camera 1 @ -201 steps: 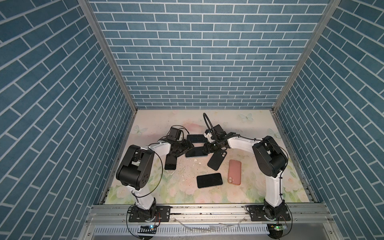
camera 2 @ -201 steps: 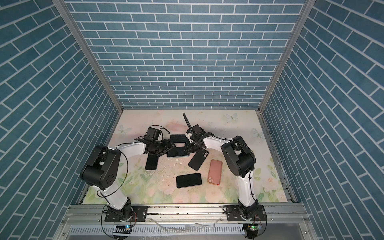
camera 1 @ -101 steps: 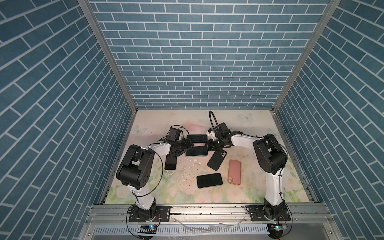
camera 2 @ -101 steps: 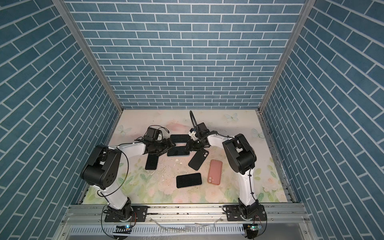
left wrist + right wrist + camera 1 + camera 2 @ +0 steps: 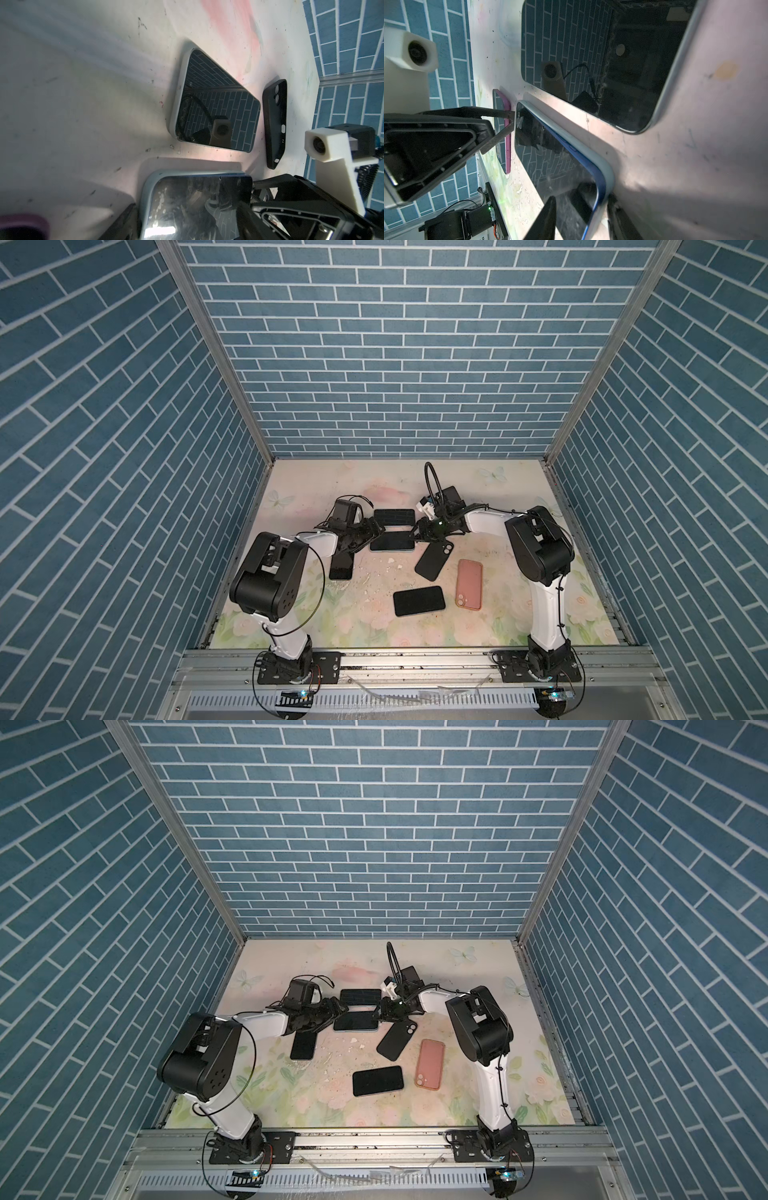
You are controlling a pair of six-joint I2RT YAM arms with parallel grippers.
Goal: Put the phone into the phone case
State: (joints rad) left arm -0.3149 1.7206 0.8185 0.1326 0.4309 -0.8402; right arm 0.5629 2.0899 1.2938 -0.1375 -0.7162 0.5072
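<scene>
Jaws at both phone (image 5: 392, 541) ends (screen up).

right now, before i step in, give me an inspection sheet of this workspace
surface: floral mat, scuffed, with white crumbs near the middle
job's things: blue phone lying in a pale case between the grippers; whether it is fully seated cannot be told
clutter: far phone, screen up; phone in a purple case, partly under the left arm; black case; pink case; near phone, screen up
grippers: left gripper at one end of the blue phone, right gripper at the opposite end; grip cannot be told
cables: black loop above the right wrist; cable hanging beside the left arm
surroundings: blue brick-pattern walls; metal rail in front
</scene>
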